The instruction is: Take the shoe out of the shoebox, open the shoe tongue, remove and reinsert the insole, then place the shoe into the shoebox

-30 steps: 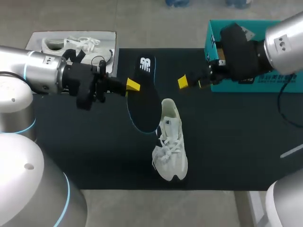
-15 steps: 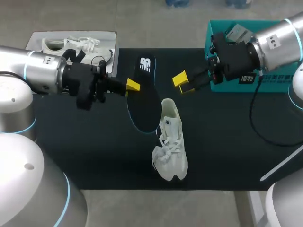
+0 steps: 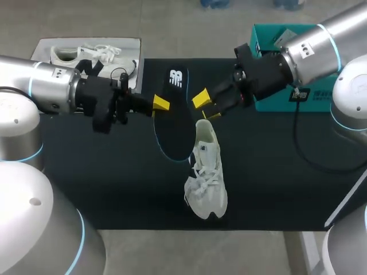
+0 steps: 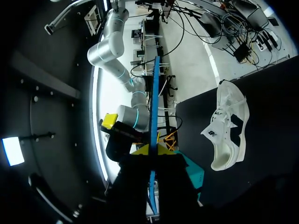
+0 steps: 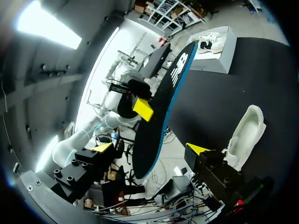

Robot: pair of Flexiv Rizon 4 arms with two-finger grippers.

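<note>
Currently the insole (image 3: 175, 123) is out of the shoe (image 3: 206, 172) and off the counter (image 3: 275, 172), held up with its logo end far and its other end near, just left of the shoe's heel. The left pincer (image 3: 160, 103) is clamped on the insole's left edge. The left wrist view shows the insole edge-on between both yellow tips.

- Shoe: on its sole at mid-counter, heel far, toe near, laces loose.
- Shoebox (image 3: 321, 103): far right, no shoe seen in it.
- Second shoe (image 3: 86, 54) sits on a grey tray (image 3: 129, 46), far left.

Change over the last second:
- The right pincer (image 3: 206, 107) is no longer beside the shoebox. It now hangs to the left of it, just over the shoe's heel and just right of the insole.
- Its fingers stand wide and hold nothing.
- Left arm, insole and shoe show no shift.

Reading:
- Removal looks done and reinsertion is pending.
- The right arm appears to be arriving in support, either to steady the heel and hold the collar open or to take the insole's free edge. I cannot tell which.
- The insole's near end sits beside the collar, not over it, so it needs realigning before it goes in.
- Risk: the insole folds against the heel rim.
</note>
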